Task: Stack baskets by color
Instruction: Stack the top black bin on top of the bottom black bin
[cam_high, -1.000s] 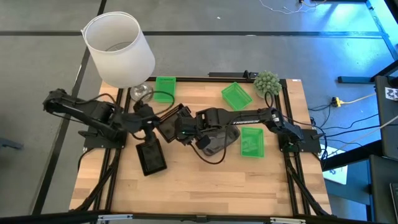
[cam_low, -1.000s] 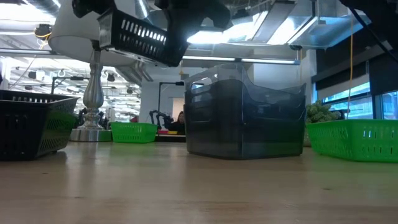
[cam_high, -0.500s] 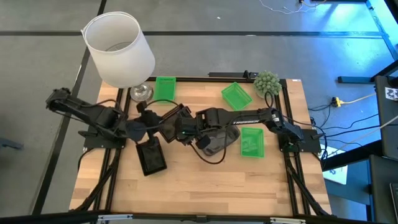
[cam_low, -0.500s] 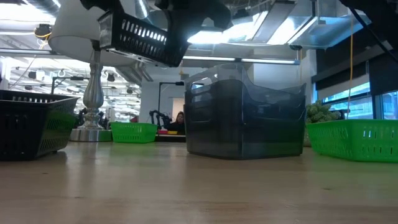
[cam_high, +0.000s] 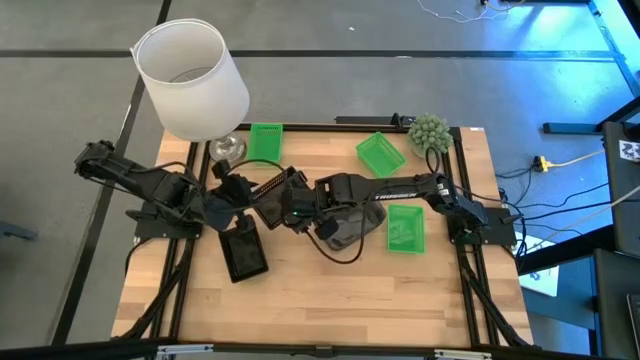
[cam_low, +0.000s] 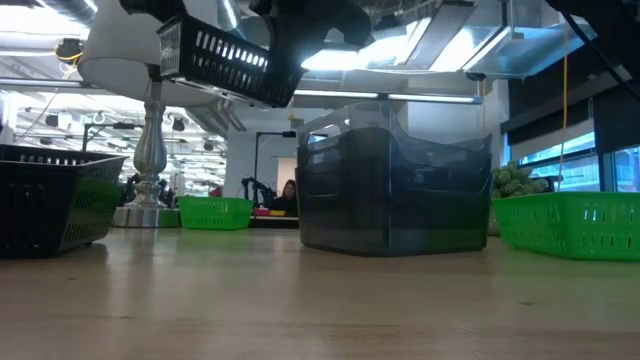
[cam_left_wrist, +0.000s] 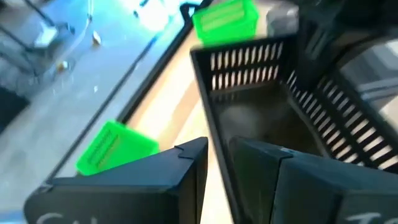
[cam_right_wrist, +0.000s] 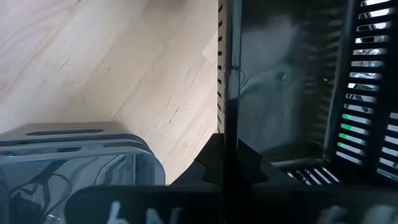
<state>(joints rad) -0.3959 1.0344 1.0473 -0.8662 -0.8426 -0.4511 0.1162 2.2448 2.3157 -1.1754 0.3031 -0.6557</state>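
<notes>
A black basket (cam_high: 274, 192) hangs tilted above the table's middle (cam_low: 225, 60). My left gripper (cam_high: 250, 196) is part open around its left end and my right gripper (cam_high: 300, 205) is shut on its right end. A second black basket (cam_high: 243, 252) rests on its bottom near the left front (cam_low: 45, 205). Smoky grey baskets (cam_high: 348, 228) stand nested on the table under my right arm (cam_low: 395, 190). Green baskets lie at the far left (cam_high: 265, 140), at the far right (cam_high: 380, 153) and to the right of the grey ones (cam_high: 405, 228). My left gripper (cam_left_wrist: 217, 155) has the lifted basket's slotted wall (cam_left_wrist: 210, 118) between its fingers, one finger outside and one inside. The fingers come from the table's left, slanting down. The basket hangs clear of the table. My right gripper (cam_right_wrist: 224, 158) pinches the opposite slotted wall (cam_right_wrist: 222, 106), seen edge-on between the fingers. It comes from the table's right, slanting steeply down. The basket is tilted and clear of the wood.
A lamp with a white shade (cam_high: 190, 75) and a metal foot (cam_high: 226, 150) stands at the far left corner. A round green plant ball (cam_high: 428, 130) sits at the far right corner. Bare wood (cam_high: 330, 300) runs along the near edge.
My left wrist has rolled about its own line and shifted slightly toward the table's near edge, staying on the lifted black basket. The basket hangs almost where it was. My right arm has kept still.
</notes>
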